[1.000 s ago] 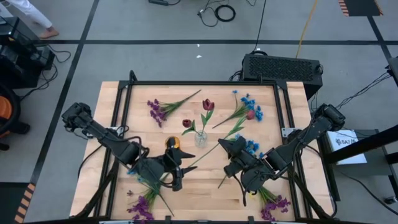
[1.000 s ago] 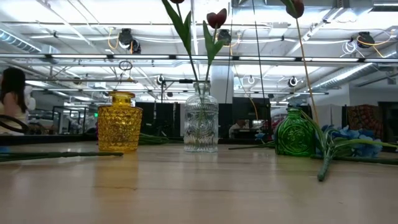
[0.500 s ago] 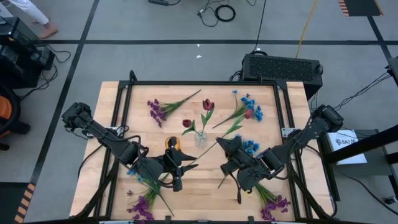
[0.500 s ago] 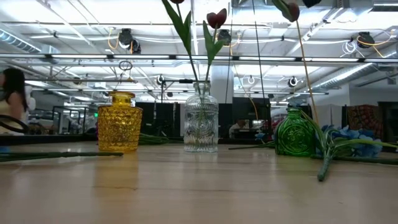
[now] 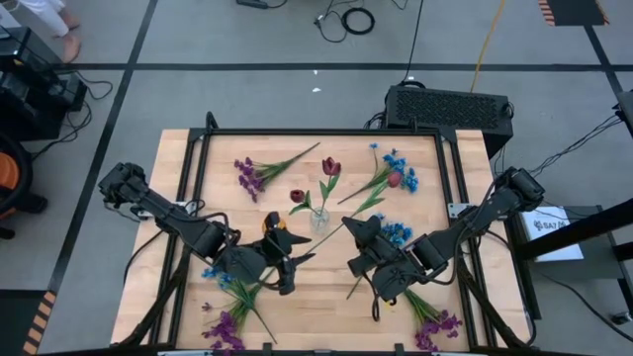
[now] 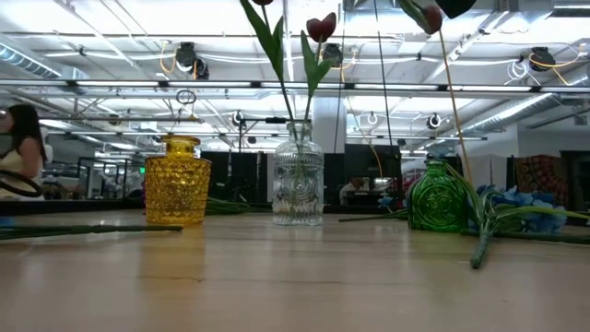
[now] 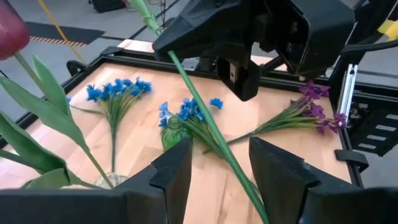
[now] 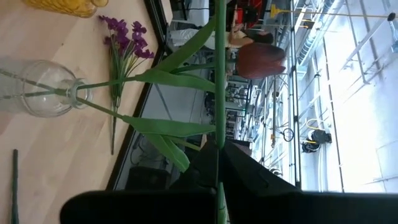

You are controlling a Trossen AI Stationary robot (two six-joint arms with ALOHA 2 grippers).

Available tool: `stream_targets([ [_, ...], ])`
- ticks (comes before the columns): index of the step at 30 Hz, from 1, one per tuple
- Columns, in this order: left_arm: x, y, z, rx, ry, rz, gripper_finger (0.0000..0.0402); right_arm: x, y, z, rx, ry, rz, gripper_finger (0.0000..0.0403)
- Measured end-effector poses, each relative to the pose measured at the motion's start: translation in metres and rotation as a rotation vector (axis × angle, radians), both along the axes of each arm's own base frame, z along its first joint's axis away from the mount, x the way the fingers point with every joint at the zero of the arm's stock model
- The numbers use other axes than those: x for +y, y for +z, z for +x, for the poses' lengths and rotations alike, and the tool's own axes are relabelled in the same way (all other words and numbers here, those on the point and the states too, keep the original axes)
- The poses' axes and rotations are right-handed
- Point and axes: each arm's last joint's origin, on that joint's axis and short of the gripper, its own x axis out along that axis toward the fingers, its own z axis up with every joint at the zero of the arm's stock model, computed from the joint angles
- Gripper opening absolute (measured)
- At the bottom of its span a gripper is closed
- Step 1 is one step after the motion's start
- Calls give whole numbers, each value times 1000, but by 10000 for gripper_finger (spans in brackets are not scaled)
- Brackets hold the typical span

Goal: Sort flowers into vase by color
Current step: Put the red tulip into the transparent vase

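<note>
A dark red tulip (image 5: 399, 181) on a long green stem is held in the air by my right gripper (image 5: 354, 242), which is shut on it. In the low view its blossom (image 6: 429, 16) stands high above the green vase (image 6: 438, 198). My left gripper (image 5: 290, 259) is open, and its fingers stand on either side of the stem's lower part (image 7: 239, 174) without touching it. The clear vase (image 5: 318, 220) holds two red tulips. The yellow vase (image 5: 274, 227) stands to its left. Blue sprigs (image 7: 186, 112) lie beside the green vase. My right gripper pinches the tulip's stem (image 8: 219, 134) between its two fingers, about midway along, below the leaves. The stem is lifted clear and slants, with the blossom (image 8: 258, 62) high on the far right and the bare lower end toward my left gripper.
Loose sprigs lie on the table: purple ones far left (image 5: 257, 173), near left (image 5: 226, 331) and near right (image 5: 440, 326), blue ones far right (image 5: 396, 163). A black frame (image 5: 316, 132) edges the table. A person (image 6: 20, 152) shows in the room behind.
My right gripper has moved a little toward the table's left, carrying the tulip, and its blossom has shifted left in the low view. My left gripper has edged toward the far edge, closer to the stem.
</note>
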Motion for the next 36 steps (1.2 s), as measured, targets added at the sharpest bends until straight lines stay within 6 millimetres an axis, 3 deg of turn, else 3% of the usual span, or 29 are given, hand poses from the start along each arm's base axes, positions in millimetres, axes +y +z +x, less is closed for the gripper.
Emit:
stream_targets([
  [7, 4, -3, 1, 42, -31, -37, 147, 0, 0, 0, 4, 2, -5, 0],
  [23, 7, -6, 2, 81, -48, -10, 13, 0, 0, 0, 7, 2, -8, 0],
  [29, 8, -6, 2, 85, -52, -1, 12, 1, 2, 1, -31, -1, 23, 2],
  [36, 14, 6, -5, 49, -35, 21, 12, 13, 9, 1, -200, 51, 211, 77],
])
